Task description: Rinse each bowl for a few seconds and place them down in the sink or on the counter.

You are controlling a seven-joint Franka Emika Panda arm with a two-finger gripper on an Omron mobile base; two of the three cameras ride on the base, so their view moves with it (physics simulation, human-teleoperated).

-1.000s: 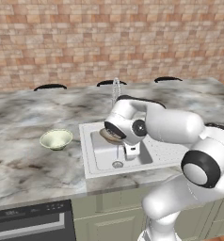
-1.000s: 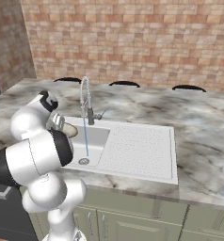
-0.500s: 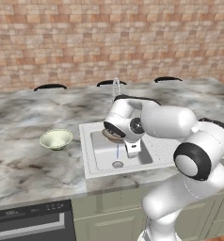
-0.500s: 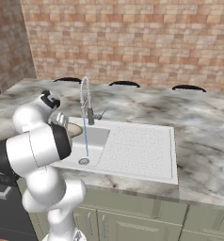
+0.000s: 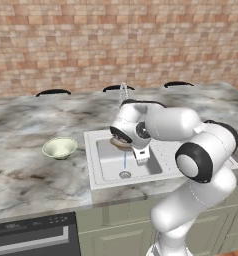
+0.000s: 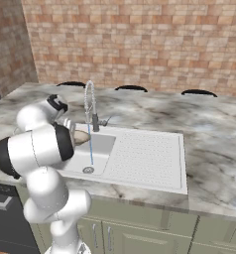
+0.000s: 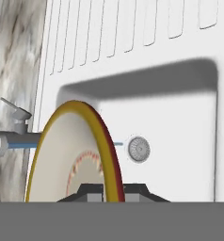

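Over sink [image 5: 103,165] basin, hand [image 7: 113,192] pinching tan-rimmed bowl [image 7: 71,155] rim beside water stream.

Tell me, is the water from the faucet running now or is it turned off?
Running. A thin blue stream falls from the chrome faucet toward the round drain of the sink.

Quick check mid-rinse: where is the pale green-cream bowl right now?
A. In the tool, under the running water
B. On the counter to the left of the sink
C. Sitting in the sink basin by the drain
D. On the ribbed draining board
B: the pale green-cream bowl sits upright on the counter left of the sink, while the tool grips the tan-rimmed bowl over the basin.
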